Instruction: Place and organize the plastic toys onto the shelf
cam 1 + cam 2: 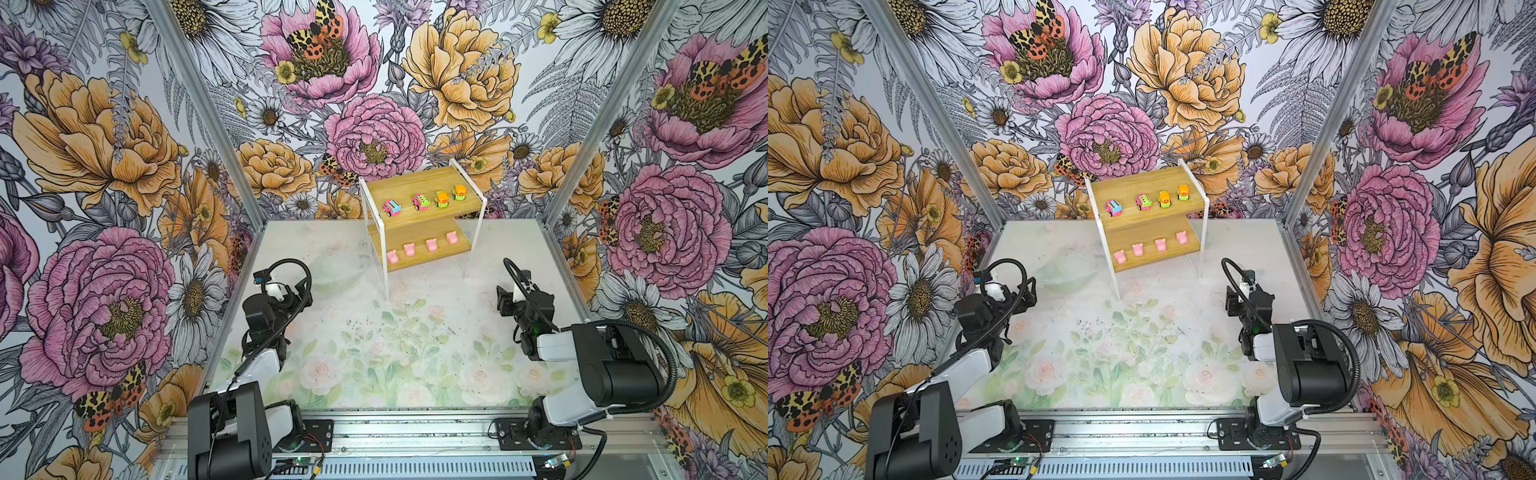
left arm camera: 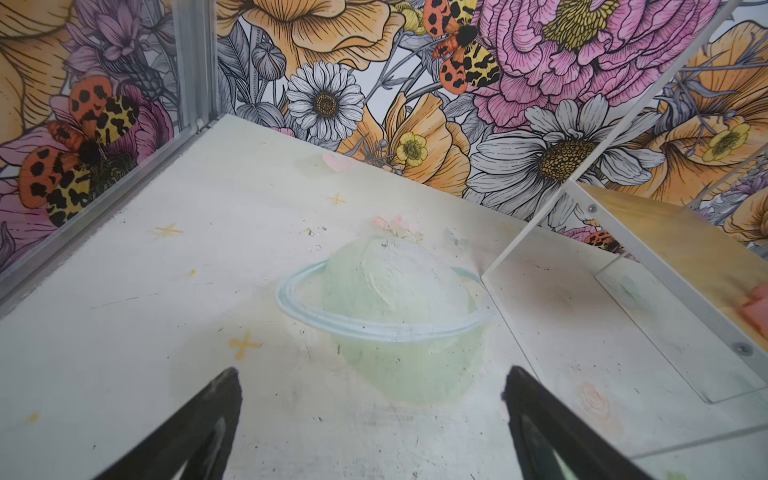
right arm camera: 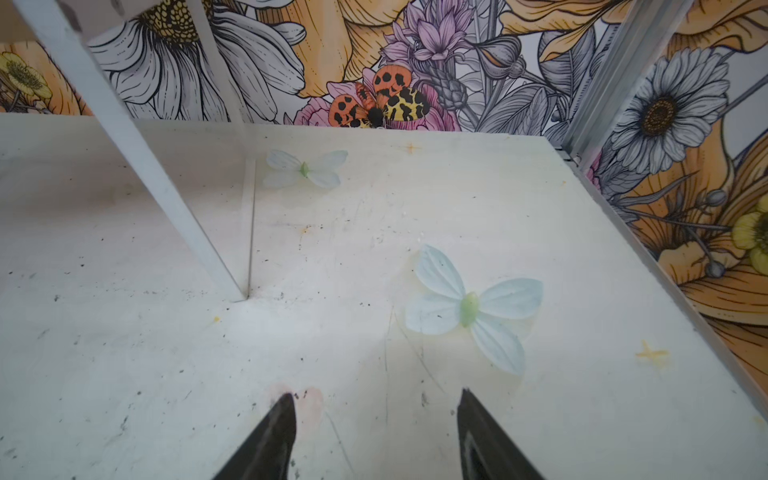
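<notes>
You count eight in all on the shelf (image 1: 415,183). Four pink pigs (image 1: 409,249) sit in a row on its lower board. Two pink cars (image 1: 391,207) and two orange-and-green cars (image 1: 441,198) sit in a row on its upper board. In both top views the shelf stands beyond both pincers, to the right of your left pincer (image 2: 372,374) and to the left of your right pincer (image 3: 376,395), well apart from each. Both arms are bent at the elbow, with their wrists aimed toward the shelf over the table (image 1: 415,332). The left jaws are spread wide and empty. The right jaws are apart, with nothing between them.
</notes>
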`<control>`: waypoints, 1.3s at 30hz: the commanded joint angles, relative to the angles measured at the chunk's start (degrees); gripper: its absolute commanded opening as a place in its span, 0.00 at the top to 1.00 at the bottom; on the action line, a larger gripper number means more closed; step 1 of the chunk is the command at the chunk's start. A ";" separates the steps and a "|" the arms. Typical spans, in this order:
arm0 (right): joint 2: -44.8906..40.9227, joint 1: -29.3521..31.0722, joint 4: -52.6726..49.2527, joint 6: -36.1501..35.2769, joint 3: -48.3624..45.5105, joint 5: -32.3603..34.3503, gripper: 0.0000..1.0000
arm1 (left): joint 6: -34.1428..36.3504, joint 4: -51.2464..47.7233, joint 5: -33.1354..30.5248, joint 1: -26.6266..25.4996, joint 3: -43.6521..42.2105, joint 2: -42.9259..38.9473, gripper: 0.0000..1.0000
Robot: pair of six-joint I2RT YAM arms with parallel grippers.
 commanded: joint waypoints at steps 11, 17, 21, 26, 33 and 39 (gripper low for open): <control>-0.01 -0.67 0.64 1.83 3.20 -2.15 0.27 | 3.10 21.05 4.10 0.04 2.76 16.87 0.01; -0.01 -0.69 0.70 1.87 3.12 -2.12 0.20 | 11.58 19.22 -1.10 -6.94 2.87 17.12 0.01; -0.10 -0.66 0.71 1.83 3.13 -1.97 0.08 | 11.53 21.96 -5.93 -8.54 2.17 19.75 0.01; -0.09 -0.68 0.70 1.78 3.19 -1.89 0.01 | 10.38 23.44 -7.64 -8.38 2.37 20.69 0.01; -0.42 1.03 2.00 0.65 2.31 1.04 0.01 | 10.50 22.57 -7.81 -8.45 2.65 20.50 0.01; -0.10 0.89 0.85 0.70 2.98 0.23 0.01 | 10.52 22.37 -8.17 -8.65 2.74 20.47 0.01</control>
